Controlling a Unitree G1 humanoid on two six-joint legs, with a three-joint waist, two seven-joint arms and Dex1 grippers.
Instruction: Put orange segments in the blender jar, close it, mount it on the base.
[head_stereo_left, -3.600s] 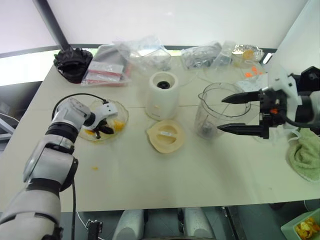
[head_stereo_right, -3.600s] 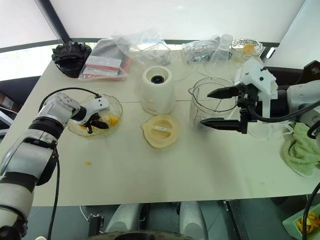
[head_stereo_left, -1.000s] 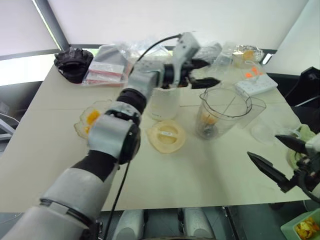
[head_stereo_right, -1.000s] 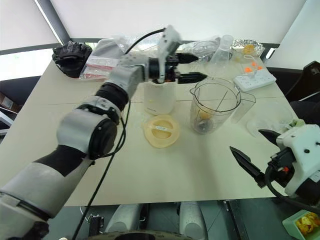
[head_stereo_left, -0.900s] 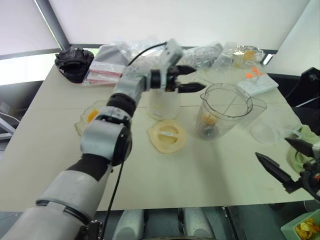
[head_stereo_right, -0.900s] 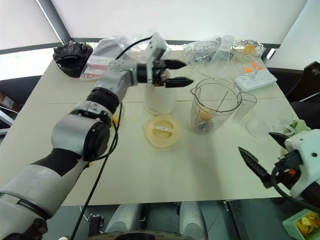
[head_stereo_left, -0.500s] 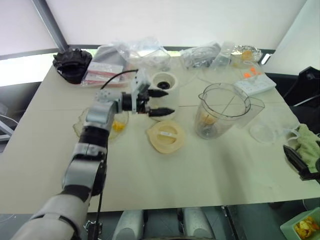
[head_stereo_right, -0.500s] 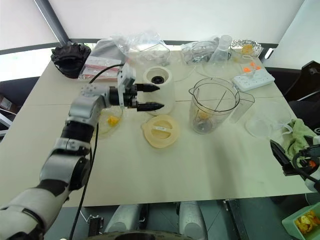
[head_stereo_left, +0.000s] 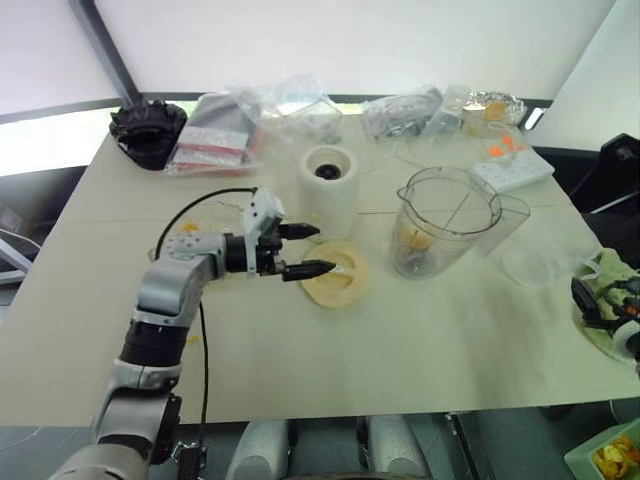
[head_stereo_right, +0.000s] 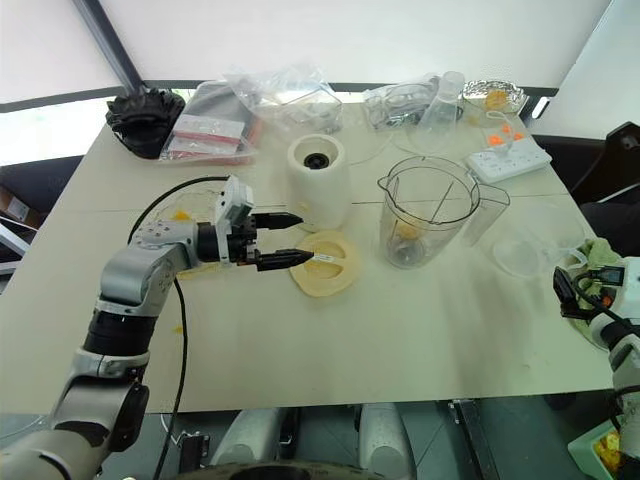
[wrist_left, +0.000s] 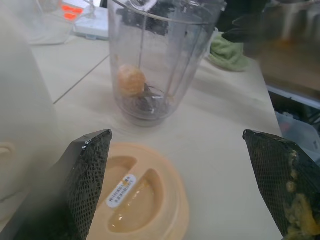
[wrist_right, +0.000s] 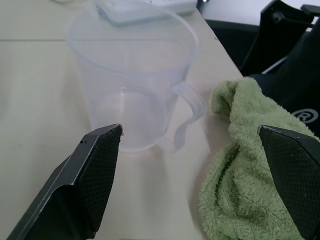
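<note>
Cream lid (wrist_left: 145, 192) carries small white sticker, print illegible. No other readable text.

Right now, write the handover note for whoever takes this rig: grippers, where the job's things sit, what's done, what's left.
Left gripper: open, empty, over the cream lid.
Right gripper: open, empty, at the table's right edge by the frosted jug and green towel.
Blender jar: upright, uncovered, one orange segment inside.
Base: bare, beside the jar.
Left: any remaining segments, lid on, jar onto base.
</note>
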